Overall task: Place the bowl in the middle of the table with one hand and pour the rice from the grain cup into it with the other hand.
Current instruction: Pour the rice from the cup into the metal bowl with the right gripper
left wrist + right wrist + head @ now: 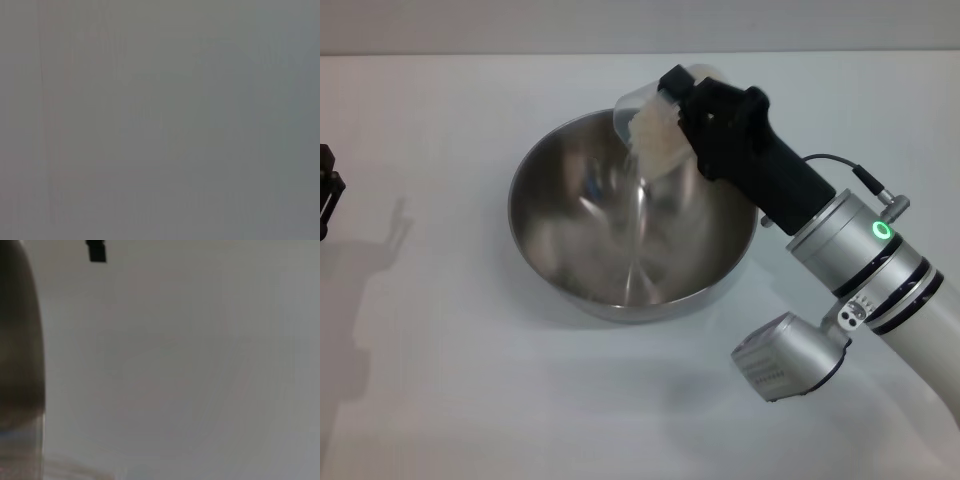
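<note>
the bowl (635, 235) sits on the table (440, 400) roughly at its middle, upright and mouth up, so the placing half of the task looks done and the bowl is wide enough to catch whatever falls. over its far right rim the right gripper (692, 112) holds the grain cup (655, 125), its black fingers pinched nearly shut on a thin part of the cup. the cup is tipped well over, its mouth angled down toward the bowl's inside, which is why the rice (655, 135) has slid forward and bunched at the lower lip. a pale streak runs from the lip down to the bowl floor; it may be grains falling or only a reflection in the steel, and i cannot tell which. i see no clear heap of rice on the bowl floor, so the pour seems to be only starting.

the cup is held over the bowl's inside rather than outside the rim, so spilled grains should land in steel and not on the table.

the left gripper (328, 195) waits at the table's left edge, well apart from the bowl (only a dark sliver of it shows, so whether its fingers are apart or together i cannot tell). the left wrist view shows nothing but a blank grey surface. the right wrist view shows mostly bare table.
</note>
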Controlling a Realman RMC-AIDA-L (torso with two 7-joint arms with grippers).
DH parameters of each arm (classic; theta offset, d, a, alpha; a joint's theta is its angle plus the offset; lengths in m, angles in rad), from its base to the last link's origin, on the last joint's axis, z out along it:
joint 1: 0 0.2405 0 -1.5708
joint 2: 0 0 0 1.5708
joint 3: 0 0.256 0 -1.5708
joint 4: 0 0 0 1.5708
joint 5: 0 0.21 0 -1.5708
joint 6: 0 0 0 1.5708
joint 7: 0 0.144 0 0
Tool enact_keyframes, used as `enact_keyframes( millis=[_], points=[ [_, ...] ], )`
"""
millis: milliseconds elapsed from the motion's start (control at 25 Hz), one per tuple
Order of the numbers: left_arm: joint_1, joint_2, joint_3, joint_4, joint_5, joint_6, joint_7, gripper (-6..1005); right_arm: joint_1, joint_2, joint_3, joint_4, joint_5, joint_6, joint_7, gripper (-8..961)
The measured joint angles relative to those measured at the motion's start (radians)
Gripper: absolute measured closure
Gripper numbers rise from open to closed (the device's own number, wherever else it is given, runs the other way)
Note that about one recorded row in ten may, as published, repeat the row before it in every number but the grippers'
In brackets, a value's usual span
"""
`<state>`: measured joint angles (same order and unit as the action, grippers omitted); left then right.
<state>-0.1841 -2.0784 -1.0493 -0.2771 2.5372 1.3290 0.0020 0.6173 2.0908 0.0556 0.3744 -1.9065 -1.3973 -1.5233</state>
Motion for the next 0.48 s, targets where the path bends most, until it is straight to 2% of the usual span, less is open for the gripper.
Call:
enact_keyframes(
  millis=[480],
  points=[
    [0.005,0.0,0.0,-0.007,0.0,-0.004,0.0,136,0.003,0.0,0.0,0.002,-0.054,0.006,-0.225,934]
  ],
)
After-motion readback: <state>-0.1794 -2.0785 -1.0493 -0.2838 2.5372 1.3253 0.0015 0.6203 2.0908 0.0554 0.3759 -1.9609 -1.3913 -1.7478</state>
